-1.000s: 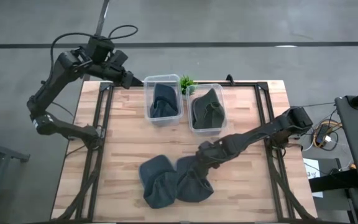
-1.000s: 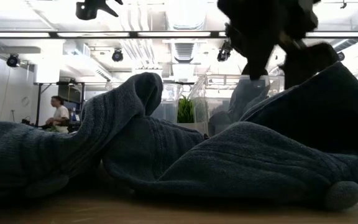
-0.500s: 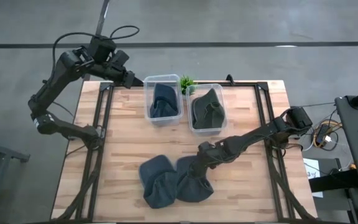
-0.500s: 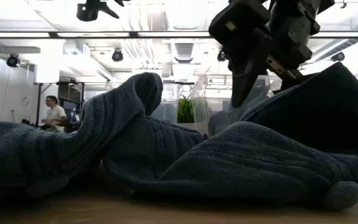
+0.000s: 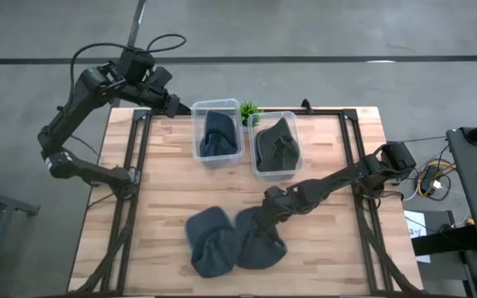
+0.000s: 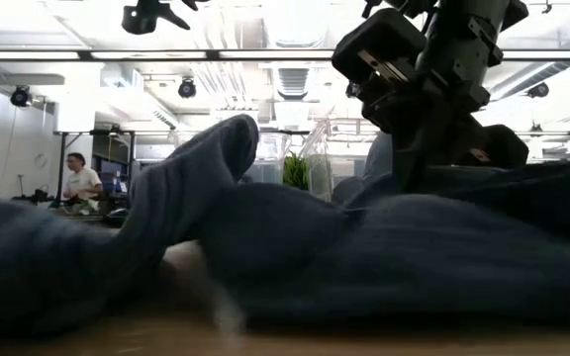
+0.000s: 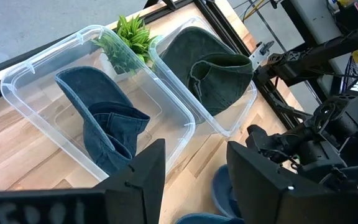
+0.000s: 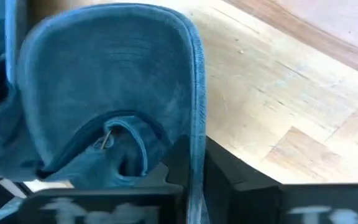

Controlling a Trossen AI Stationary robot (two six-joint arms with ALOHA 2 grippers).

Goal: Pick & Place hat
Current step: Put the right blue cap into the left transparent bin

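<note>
The right gripper [image 5: 265,222] is down on the right-hand hat [image 5: 259,242] near the table's [image 5: 330,248] front edge, its fingers [image 8: 185,163] pinched on the brim: the pick step, seemingly just secured. A second hat [image 5: 209,240] lies touching it. Next comes a slight drag on the table. The left gripper [image 5: 175,108] waits, fingers apart, at the rear left corner.

Table [image 5: 164,186]: light wood planks, black frame rails. Two bins, left bin [image 5: 197,141] and right bin [image 5: 296,149]: clear plastic. Hat in left bin [image 5: 216,132]: blue denim. Hat in right bin [image 5: 277,145]: dark green-grey, possibly charcoal. Two hats on table, left hat [image 5: 209,242] and right hat [image 5: 259,238]: dark blue. Plant [image 5: 248,110]: green. Arms: black.
</note>
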